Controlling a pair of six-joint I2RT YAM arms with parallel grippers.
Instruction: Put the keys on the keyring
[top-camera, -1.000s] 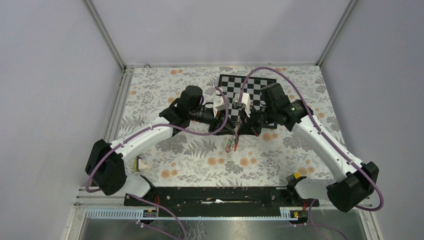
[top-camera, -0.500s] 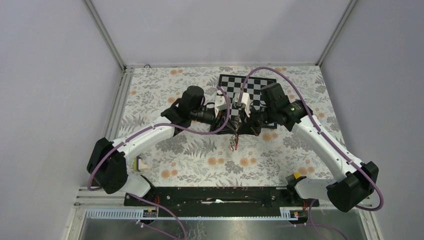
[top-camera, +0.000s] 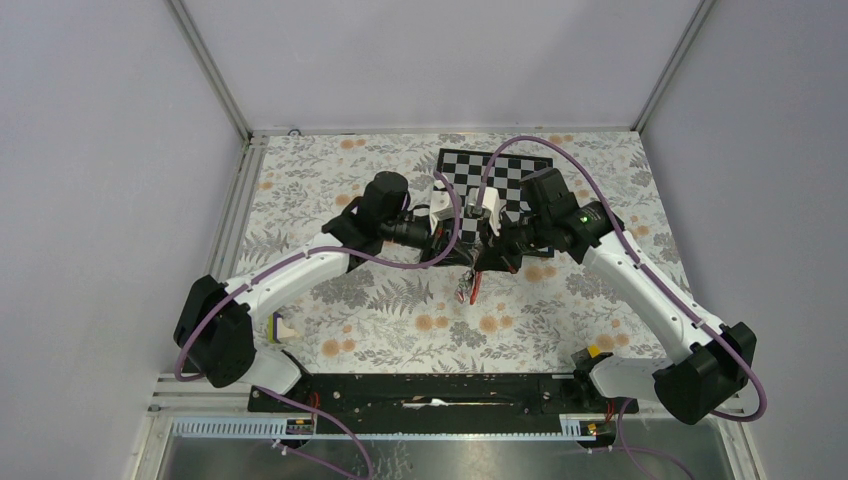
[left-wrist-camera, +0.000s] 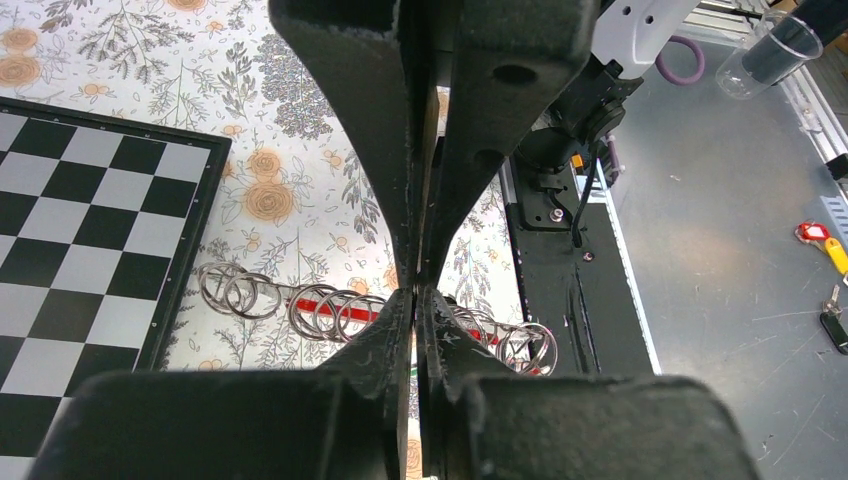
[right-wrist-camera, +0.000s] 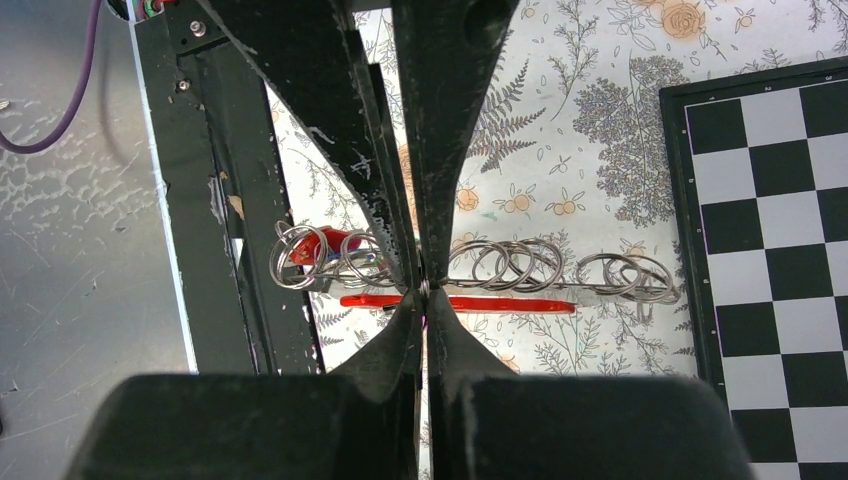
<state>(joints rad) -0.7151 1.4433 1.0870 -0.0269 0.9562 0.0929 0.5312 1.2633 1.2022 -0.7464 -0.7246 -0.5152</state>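
A chain of steel keyrings hangs between my two grippers above the middle of the table, with a thin red strip along it. A red-tagged key sits at one end of the chain; other keys there are too hidden to tell. From the top view, the bunch dangles below the fingers. My right gripper is shut on a ring of the chain. My left gripper faces it, jaws pinched to a hairline gap on the keyring chain.
A chessboard lies just behind the grippers. A yellow-and-white block rests near the left arm's base. Off the table on the metal shelf are a clear cup and loose tagged keys. The black base rail runs along the near edge.
My left gripper's jaws have closed onto the chain. The dangling bunch has shifted slightly right and up. The right arm has hardly moved.
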